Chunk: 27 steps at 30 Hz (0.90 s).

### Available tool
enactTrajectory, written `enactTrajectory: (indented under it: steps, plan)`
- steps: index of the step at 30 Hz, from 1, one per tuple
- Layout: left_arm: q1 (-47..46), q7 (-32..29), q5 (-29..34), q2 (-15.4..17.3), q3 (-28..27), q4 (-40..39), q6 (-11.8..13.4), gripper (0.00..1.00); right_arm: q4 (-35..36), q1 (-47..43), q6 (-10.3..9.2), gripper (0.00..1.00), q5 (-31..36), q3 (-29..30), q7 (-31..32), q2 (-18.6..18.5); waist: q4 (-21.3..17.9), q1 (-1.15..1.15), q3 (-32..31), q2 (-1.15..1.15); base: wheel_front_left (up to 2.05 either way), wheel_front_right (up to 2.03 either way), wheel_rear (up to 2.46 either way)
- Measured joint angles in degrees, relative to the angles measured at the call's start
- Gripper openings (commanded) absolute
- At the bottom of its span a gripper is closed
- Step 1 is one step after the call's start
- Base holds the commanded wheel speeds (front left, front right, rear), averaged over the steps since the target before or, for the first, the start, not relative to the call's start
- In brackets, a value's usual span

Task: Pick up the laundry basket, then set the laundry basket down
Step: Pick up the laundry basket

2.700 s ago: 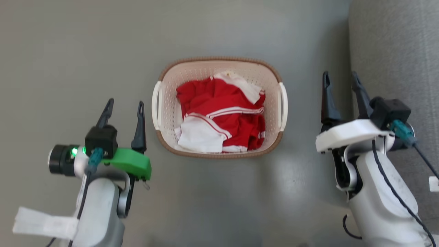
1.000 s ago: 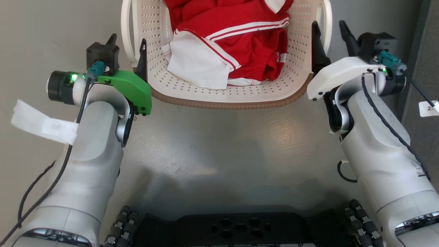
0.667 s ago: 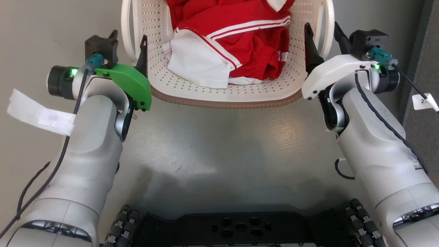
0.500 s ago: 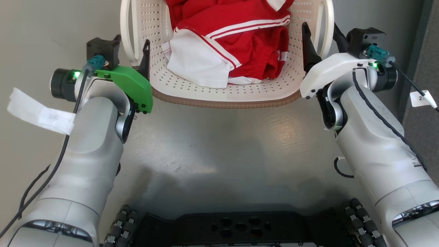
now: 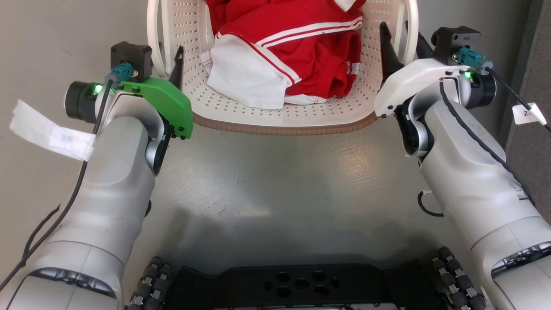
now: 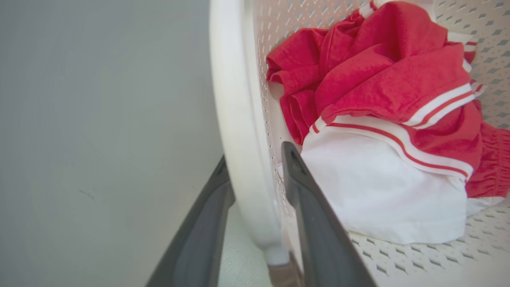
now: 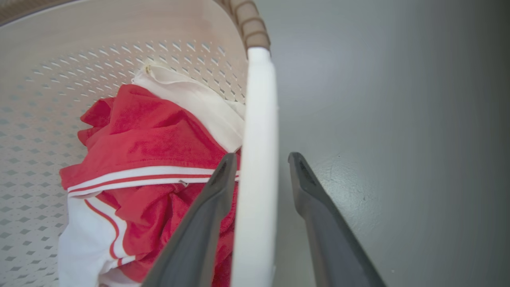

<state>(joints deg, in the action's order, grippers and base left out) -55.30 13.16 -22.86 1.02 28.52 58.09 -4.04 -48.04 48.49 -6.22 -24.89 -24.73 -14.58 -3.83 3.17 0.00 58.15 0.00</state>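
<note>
Laundry basket [image 5: 280, 127] side handles [image 6: 239, 99] run lengthwise between the fingers of left gripper [image 6: 257, 159] and right gripper [image 7: 263, 157]. Both jaws are spread and seemingly unclamped.

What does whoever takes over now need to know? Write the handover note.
The left gripper straddles the left handle, fingers close on both sides; whether it is clamped cannot be told.
The right gripper is open around the right handle, outer finger clear of it.
The laundry basket appears to sit on the floor between the arms, red and white clothes inside.
Done: both grippers placed at the handles.
Left: close both, lift, set down.
</note>
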Motion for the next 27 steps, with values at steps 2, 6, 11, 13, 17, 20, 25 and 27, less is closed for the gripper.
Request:
enactTrajectory:
  steps: [2, 6, 11, 13, 17, 20, 25, 27]
  plan:
    - [0.0, 0.0, -0.38, 0.0, 0.54, 0.54, 0.0, 0.0, -0.38, 0.36, -0.01, 0.16, -0.33, -0.37, 0.0, 0.0, -0.01, 0.0, 0.01, 0.0, 0.0, 0.0, 0.0]
    - [-0.1, -0.01, -1.3, -0.37, 1.42, 0.75, 0.01, 0.0, -1.07, 0.79, -0.51, 0.0, -1.35, -0.78, -0.02, 0.59, -0.03, 0.0, -0.08, 0.0, 0.0, 0.0, 0.0]
    - [-0.12, -0.01, -1.86, -0.42, 2.9, 1.27, 0.02, 0.0, -3.12, 1.46, -0.51, 0.0, -2.15, -1.41, -0.1, 0.6, -0.01, 0.0, -0.67, 0.0, 0.0, 0.0, 0.0]
    - [-0.12, -0.01, -2.41, -0.54, 3.41, 1.65, 0.02, 0.0, -4.09, 1.45, -0.51, 0.0, -2.52, -1.66, -0.07, 0.55, -0.01, 0.0, -1.11, 0.0, 0.0, 0.0, 0.0]
    - [-0.09, -0.01, -3.98, -0.59, 4.53, 2.21, 0.11, 0.0, -5.44, 1.43, -0.51, 0.0, -3.28, -2.05, -0.01, 0.58, -0.05, 0.0, -2.14, 0.0, 0.0, 0.0, 0.0]
    - [-0.02, -0.01, -4.61, -0.59, 4.98, 2.35, 0.35, 0.0, -6.25, 1.4, -0.51, 0.0, -3.68, -2.45, -0.01, 0.57, -0.09, 0.0, -3.08, 0.0, 0.0, 0.0, 0.0]
    - [0.2, 0.0, -5.2, -0.59, 5.61, 2.87, 0.62, 0.0, -7.19, 1.29, -0.51, 0.0, -4.55, -3.19, -0.01, 0.57, -0.2, 0.0, -4.89, 0.0, 0.0, 0.0, 0.0]
    - [0.42, 0.0, -5.31, -0.6, 5.99, 3.14, 0.77, 0.0, -7.61, 1.21, -0.51, 0.0, -5.16, -3.37, -0.01, 0.57, -0.24, 0.0, -5.73, 0.0, 0.0, 0.0, 0.0]
